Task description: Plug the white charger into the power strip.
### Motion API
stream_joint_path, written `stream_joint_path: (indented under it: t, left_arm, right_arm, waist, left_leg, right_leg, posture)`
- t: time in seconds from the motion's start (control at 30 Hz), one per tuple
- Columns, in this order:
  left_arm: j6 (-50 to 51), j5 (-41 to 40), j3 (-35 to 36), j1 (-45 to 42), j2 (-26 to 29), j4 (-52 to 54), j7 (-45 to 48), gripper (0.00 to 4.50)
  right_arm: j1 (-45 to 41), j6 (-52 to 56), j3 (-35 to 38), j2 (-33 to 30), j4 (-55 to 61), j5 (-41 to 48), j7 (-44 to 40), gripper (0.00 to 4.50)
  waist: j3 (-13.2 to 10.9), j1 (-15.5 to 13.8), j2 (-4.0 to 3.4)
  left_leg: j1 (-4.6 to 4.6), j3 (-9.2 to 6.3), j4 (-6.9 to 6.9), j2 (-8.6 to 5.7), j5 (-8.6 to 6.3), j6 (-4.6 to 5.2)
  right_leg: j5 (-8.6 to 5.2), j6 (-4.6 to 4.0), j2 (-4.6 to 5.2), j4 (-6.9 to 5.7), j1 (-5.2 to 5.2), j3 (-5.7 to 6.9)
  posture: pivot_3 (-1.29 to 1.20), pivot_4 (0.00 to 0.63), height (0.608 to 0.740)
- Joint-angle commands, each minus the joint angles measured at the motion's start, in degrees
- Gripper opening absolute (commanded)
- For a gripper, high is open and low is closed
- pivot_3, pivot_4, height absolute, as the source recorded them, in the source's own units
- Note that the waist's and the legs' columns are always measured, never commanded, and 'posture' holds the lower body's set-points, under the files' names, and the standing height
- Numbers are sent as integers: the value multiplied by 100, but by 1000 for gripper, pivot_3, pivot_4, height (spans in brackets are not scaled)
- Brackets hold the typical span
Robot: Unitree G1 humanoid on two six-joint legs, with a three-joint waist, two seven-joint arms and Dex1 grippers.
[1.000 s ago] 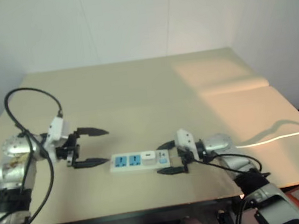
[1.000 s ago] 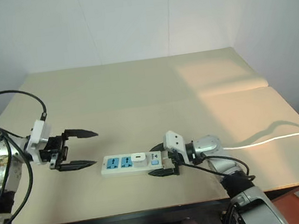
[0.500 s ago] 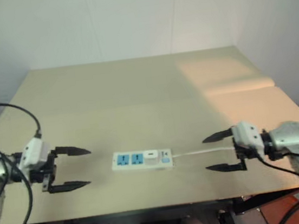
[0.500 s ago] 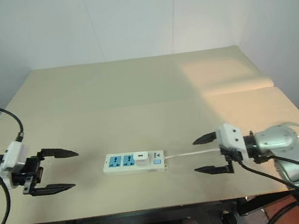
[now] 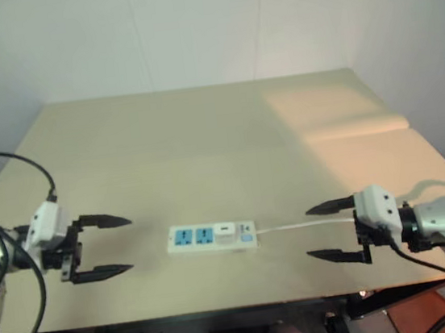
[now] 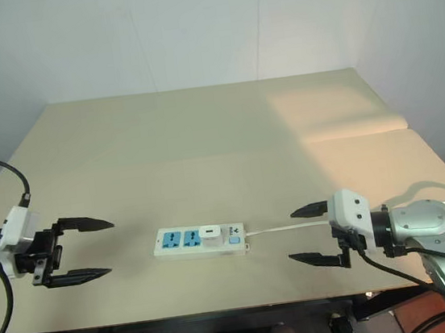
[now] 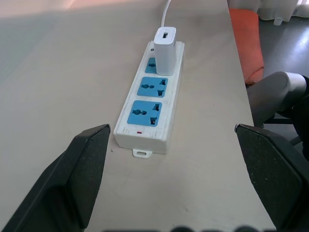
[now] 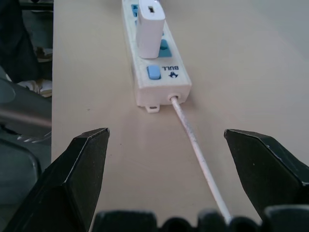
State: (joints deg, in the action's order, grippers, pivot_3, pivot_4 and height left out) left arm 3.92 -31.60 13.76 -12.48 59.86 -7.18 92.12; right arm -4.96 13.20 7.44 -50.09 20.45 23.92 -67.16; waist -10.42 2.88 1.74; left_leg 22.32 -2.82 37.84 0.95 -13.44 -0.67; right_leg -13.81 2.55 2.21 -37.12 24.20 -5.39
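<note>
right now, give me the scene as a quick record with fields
charger: white charger upright in the power strip's third socket, next to the switch end
strip: power strip flat near the table's front edge, two blue sockets free
cord: thin white cord runs off toward the right hand
left hand: open, apart from the strip
right hand: open, apart from the strip
table: beige

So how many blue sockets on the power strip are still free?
2. Both free sockets sit side by side at the power strip's end away from its cord: one outermost, one beside the plugged-in white charger, which covers the third.
</note>
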Motion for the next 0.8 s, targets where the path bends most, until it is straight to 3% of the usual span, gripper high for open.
stream_joint_path:
  t: [0.03,0.33,0.8]
  left_arm:
    - [-56,-62,126,-43,316,-217,38,4500]
    - [407,-492,583,418,528,123,38,4500]
    - [620,-505,903,673,220,574,-248,4500]
  right_arm:
    - [-1,205,205,-17,326,240,194,4453]
    - [123,251,293,10,405,442,297,4453]
    - [137,315,436,-193,279,599,54,4453]
  waist:
    - [0,-1,0]
    - [-4,-30,5]
    - [-3,-26,5]
  left_leg:
    - [0,0,0,0,0,0]
    - [2,1,0,1,0,0]
    - [0,2,1,1,0,0]
  right_leg:
    - [0,0,0,0,1,0]
    - [0,-1,2,0,0,1]
    - [0,-2,2,0,-2,0]
  posture:
    - [0,150,740]
    - [0,150,740]
    - [0,150,740]
